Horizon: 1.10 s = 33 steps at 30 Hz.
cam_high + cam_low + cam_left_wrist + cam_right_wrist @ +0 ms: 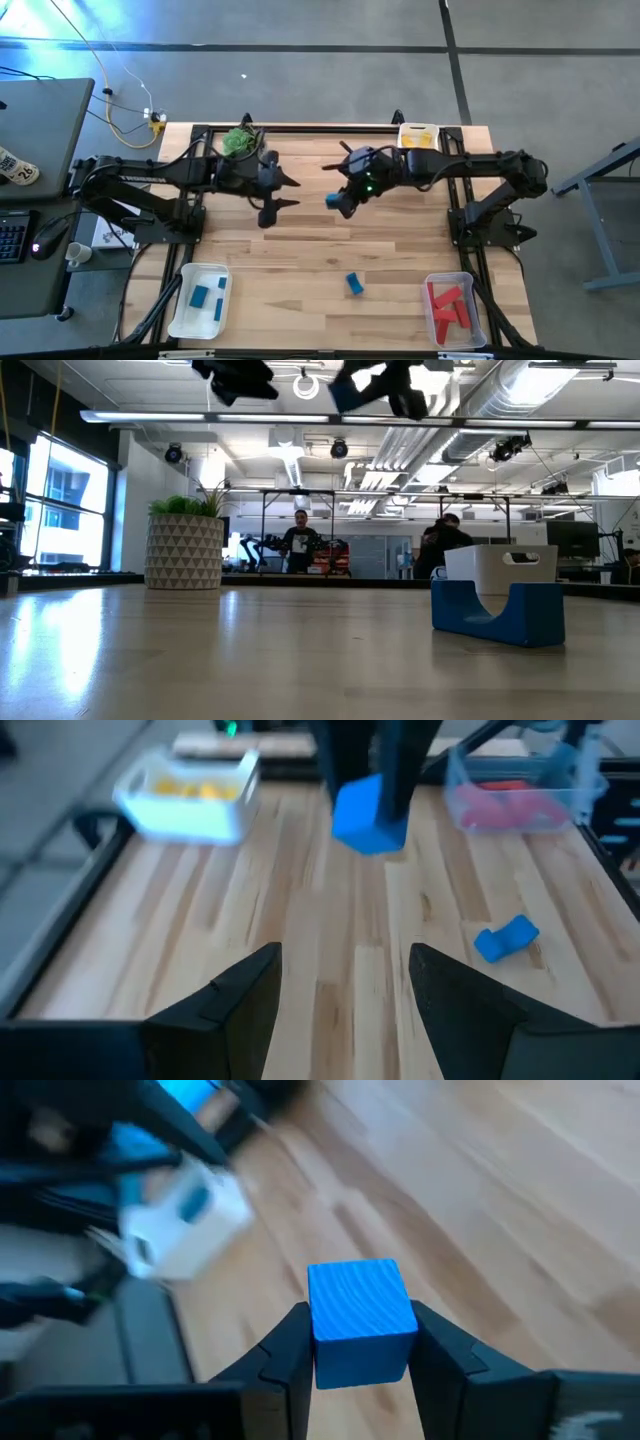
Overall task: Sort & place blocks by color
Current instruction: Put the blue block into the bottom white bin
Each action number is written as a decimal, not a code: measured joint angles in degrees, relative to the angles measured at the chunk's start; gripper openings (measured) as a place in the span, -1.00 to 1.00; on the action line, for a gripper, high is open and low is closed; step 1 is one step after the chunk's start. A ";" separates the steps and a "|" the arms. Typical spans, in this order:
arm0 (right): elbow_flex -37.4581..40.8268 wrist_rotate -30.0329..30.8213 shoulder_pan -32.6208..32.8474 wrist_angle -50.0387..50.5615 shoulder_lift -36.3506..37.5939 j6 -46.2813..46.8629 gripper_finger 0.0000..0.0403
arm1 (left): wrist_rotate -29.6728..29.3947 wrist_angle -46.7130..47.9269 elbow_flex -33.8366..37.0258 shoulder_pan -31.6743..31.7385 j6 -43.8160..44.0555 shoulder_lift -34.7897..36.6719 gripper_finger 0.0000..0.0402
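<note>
Right wrist view showed you the small solid blue wooden cube pinched between the right gripper's two dark fingers, which pressed on its opposite flat faces. From above, that cube hung clear of the pale wooden table, over its middle and nearer the far edge. I judge it light, rigid and smooth-sided, so a squeeze across two parallel faces suits it, and a loose grip could let it slide out or twist.

Your left gripper hovered just beside the right one, over the table's middle, its fingers spread apart and carrying nothing.

A second blue block, a short piece with an arched cut-out, lay on the table toward the near edge, between the two near trays. It looked just as stiff; its straight outer sides seem the safest place to take it, not the arch.

At the near left corner, the white rectangular tray held three blue pieces, so I take it as the cube's likely destination. The clear tray at the near right corner held red bars, and a white tray at the far edge held yellow pieces. A small potted green plant stood at the far edge, left of centre.
</note>
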State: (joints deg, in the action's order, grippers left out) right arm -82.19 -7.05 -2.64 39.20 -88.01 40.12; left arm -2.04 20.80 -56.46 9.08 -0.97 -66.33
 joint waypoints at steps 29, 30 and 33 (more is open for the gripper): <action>-0.11 3.90 6.50 -22.44 -3.55 13.88 -0.49 | -12.90 -7.65 0.06 -12.65 -16.47 -0.52 0.04; -0.11 3.86 6.50 -22.61 -3.78 13.90 -0.49 | -12.94 -7.37 0.06 -12.66 -16.72 -0.47 0.04; -0.08 3.83 6.50 -23.22 -4.43 13.94 -0.49 | -12.86 -6.93 0.06 -12.68 -17.62 -0.84 0.04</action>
State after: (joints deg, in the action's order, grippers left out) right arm -82.27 -3.22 3.86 15.98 -92.43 54.06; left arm -14.90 13.87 -56.40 -3.60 -18.59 -67.18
